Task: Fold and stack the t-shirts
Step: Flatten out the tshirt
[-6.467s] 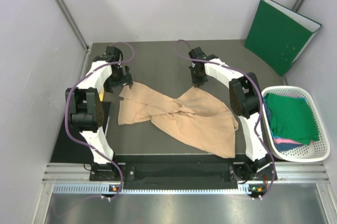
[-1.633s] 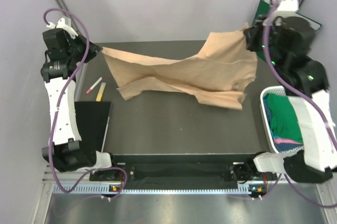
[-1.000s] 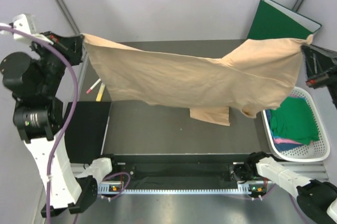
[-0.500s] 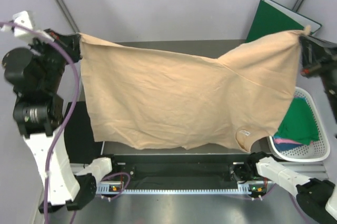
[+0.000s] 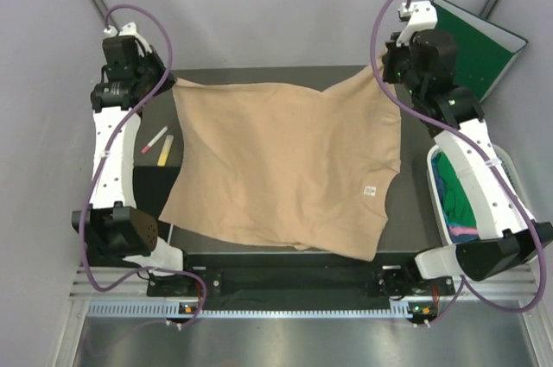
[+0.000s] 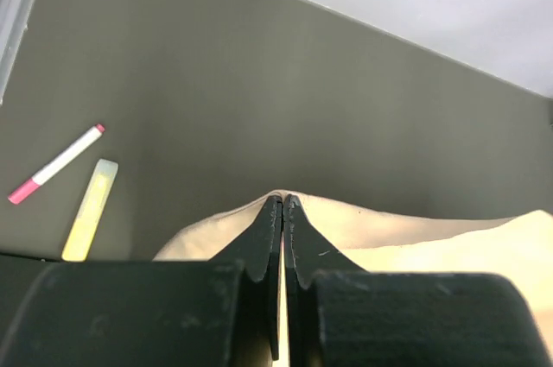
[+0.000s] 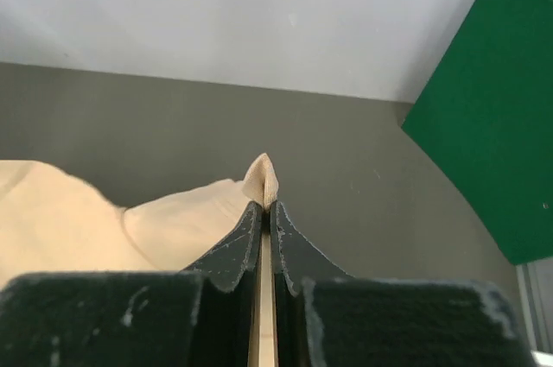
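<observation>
Holding the beige t-shirt (image 5: 285, 160) spread over the tabletop (image 5: 413, 211) by its two far corners.
On the far left, the left claw (image 6: 282, 199) is pinching one corner of the cloth, fingers pressed together on it. On the far right, the right claw (image 7: 265, 205) is gripping the other corner likewise, a small tip of cloth poking out beyond it. The shirt's collar is lying toward the near right. A pink marker (image 5: 155, 140) and a yellow highlighter (image 5: 165, 150) are lying just left of it. Other shirts (image 5: 471, 194) are sitting in the basket (image 5: 522, 190) at right.

Pink marker (image 5: 155, 140) beside yellow highlighter (image 5: 165, 150) on the dark table (image 5: 259, 75); green folder (image 5: 473, 56) at far right, white basket (image 5: 440, 203) nearer.
</observation>
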Controlling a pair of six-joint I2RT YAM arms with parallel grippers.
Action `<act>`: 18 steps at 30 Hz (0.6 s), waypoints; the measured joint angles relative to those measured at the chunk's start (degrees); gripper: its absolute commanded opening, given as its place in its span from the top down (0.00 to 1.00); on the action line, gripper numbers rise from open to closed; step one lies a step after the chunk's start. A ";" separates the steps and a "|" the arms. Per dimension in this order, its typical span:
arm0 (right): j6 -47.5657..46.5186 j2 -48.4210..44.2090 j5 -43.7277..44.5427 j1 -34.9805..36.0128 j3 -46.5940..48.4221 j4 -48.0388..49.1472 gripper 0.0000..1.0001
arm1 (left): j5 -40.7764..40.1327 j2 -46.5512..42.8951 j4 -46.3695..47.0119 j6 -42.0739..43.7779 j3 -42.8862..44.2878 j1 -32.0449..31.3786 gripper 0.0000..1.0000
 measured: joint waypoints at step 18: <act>0.37 -15.30 -2.80 0.11 29.14 0.35 1.00 | -1.09 -21.18 5.99 -1.09 11.15 -0.07 1.00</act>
